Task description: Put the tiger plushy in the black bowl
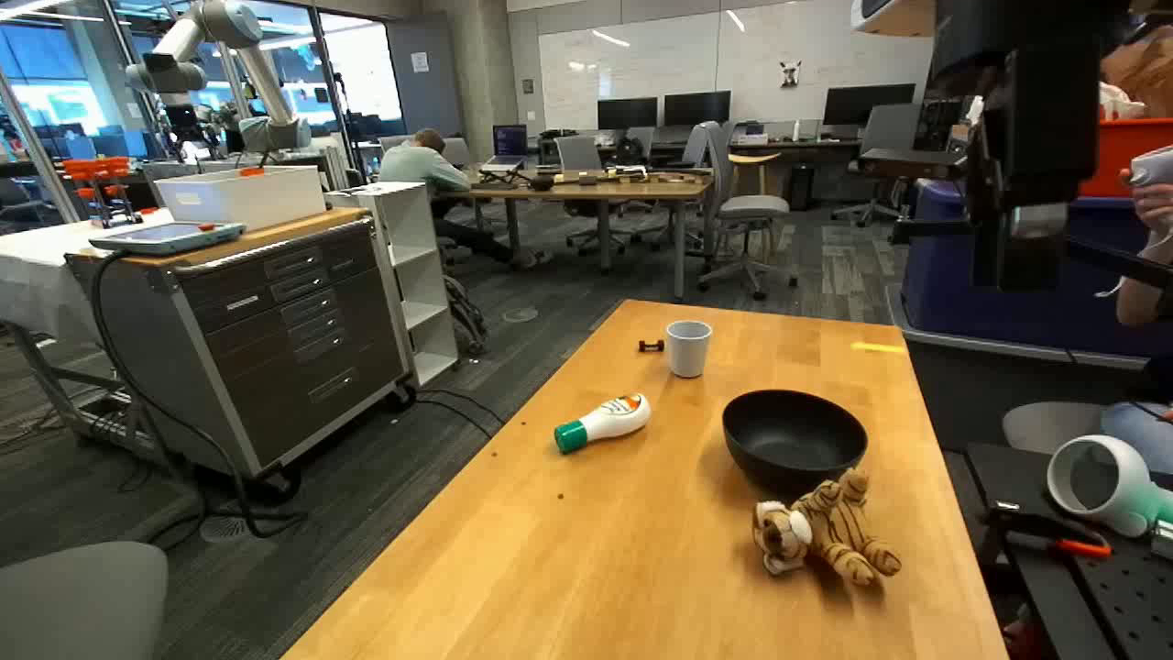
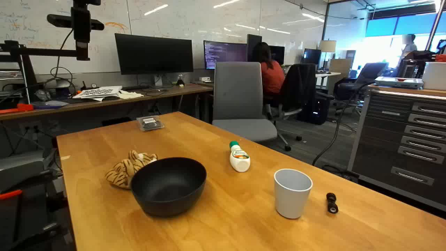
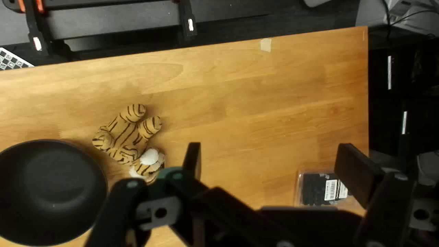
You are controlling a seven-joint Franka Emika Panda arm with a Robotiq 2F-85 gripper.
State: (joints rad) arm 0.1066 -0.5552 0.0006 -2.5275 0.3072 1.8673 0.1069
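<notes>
The tan, dark-striped soft tiger plushy (image 3: 127, 137) lies on the honey-coloured wooden worktop (image 3: 240, 103), just beside the round matte black bowl (image 3: 51, 192); to take it well, centre over its torso, keep off the rim, descend straight and squeeze gently, since the fabric should give; lift until the loose limbs clear the rim before crossing; the black fingers (image 3: 358, 176) stand wide apart, holding nothing, seemingly pointing down, off to the plushy's head side.
</notes>
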